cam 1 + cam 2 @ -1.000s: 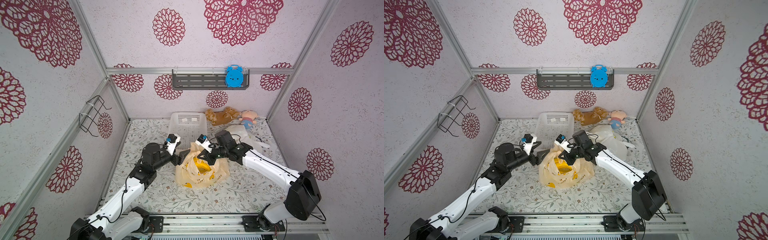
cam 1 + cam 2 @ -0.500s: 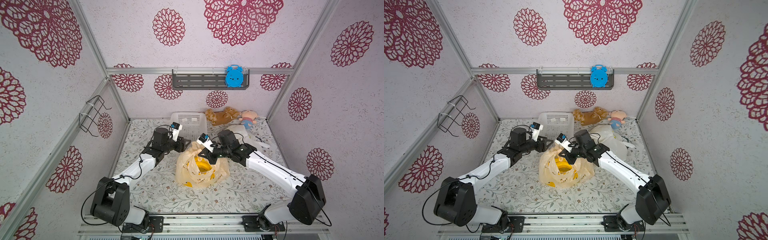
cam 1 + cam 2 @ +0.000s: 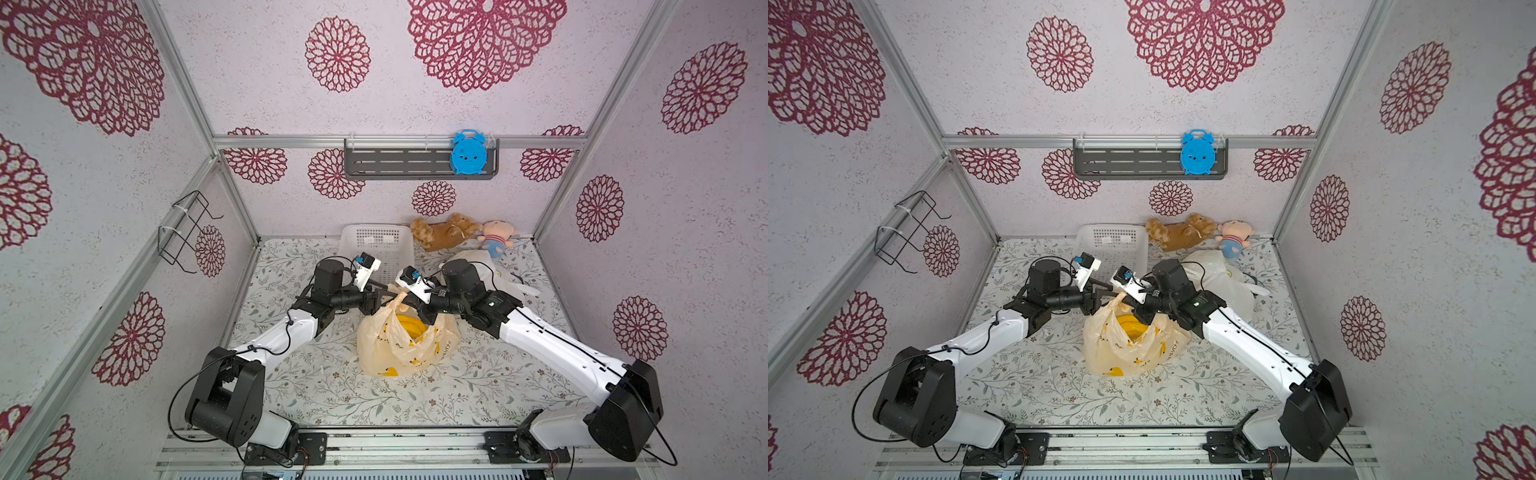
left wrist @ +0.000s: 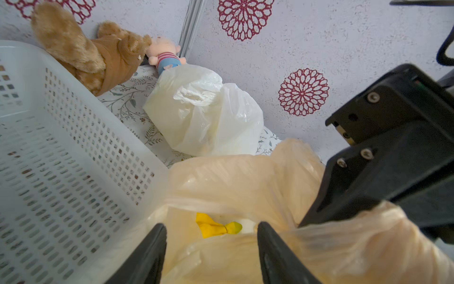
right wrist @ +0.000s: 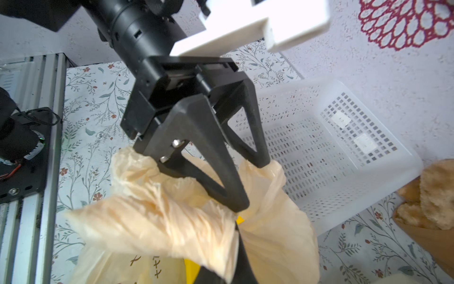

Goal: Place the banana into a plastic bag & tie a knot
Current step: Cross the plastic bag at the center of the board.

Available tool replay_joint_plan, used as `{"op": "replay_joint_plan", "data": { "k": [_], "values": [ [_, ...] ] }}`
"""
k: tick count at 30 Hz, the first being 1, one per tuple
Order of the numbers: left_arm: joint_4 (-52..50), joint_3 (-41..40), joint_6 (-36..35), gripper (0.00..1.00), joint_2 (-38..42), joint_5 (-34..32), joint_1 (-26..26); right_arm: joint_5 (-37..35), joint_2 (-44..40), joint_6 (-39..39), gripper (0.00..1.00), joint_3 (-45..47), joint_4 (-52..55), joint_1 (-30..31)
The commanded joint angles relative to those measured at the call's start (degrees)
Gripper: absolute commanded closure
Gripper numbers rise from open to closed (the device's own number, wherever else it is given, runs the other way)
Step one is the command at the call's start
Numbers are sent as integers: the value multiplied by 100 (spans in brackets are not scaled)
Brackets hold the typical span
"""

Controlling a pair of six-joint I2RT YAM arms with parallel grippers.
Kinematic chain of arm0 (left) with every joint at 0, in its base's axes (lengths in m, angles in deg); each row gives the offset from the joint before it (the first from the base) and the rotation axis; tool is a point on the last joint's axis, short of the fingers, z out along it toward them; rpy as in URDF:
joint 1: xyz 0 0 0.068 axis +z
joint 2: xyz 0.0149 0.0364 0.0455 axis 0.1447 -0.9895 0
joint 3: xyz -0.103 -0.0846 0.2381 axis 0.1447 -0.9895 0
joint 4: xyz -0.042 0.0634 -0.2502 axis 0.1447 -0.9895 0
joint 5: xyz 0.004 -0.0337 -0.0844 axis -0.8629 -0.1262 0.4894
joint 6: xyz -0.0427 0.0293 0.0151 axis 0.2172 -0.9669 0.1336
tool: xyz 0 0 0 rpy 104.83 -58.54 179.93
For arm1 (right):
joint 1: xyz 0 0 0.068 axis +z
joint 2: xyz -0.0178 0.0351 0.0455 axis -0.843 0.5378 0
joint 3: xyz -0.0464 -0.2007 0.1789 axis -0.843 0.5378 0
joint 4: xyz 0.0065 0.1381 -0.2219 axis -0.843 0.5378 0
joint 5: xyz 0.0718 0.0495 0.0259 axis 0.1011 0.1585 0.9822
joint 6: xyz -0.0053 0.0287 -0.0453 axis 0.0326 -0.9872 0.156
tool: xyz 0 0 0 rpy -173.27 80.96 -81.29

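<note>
A pale yellow plastic bag (image 3: 399, 353) (image 3: 1129, 353) printed with small bananas stands mid-table. The yellow banana (image 3: 409, 326) (image 3: 1131, 328) (image 4: 216, 227) lies inside, seen through the bag's open mouth. My right gripper (image 3: 420, 318) (image 3: 1142, 316) (image 5: 239, 246) is shut on a bunched handle of the bag (image 5: 159, 221) at its top right. At the bag's top left my left gripper (image 3: 384, 296) (image 3: 1100, 297) (image 4: 211, 226) (image 5: 249, 184) is open, its fingers astride the other handle and rim of the bag (image 4: 245, 182).
A white perforated basket (image 3: 376, 245) (image 4: 61, 147) stands just behind the bag, close to my left gripper. A white plastic bag (image 3: 494, 270) (image 4: 204, 110), a brown teddy (image 3: 444, 230) and a small doll (image 3: 496, 239) lie at the back right.
My left arm has swung back and in, bringing its gripper onto the bag's top left, with the jaws a little narrower. The right gripper still holds its handle.
</note>
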Motion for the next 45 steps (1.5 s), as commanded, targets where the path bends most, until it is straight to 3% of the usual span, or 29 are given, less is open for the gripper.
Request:
{"op": "replay_joint_plan", "data": {
  "k": [1,28,45],
  "values": [
    [155,-57,-73,38,101,264,-42,-469,-184,277,100,-47,-306,89],
    [578,-476,163,39,514,1114,-97,-1537,-663,867,100,629,-1244,399],
    [1306,-579,553,40,386,593,-669,-2186,-1088,258,100,1895,-4075,590]
  ]
}}
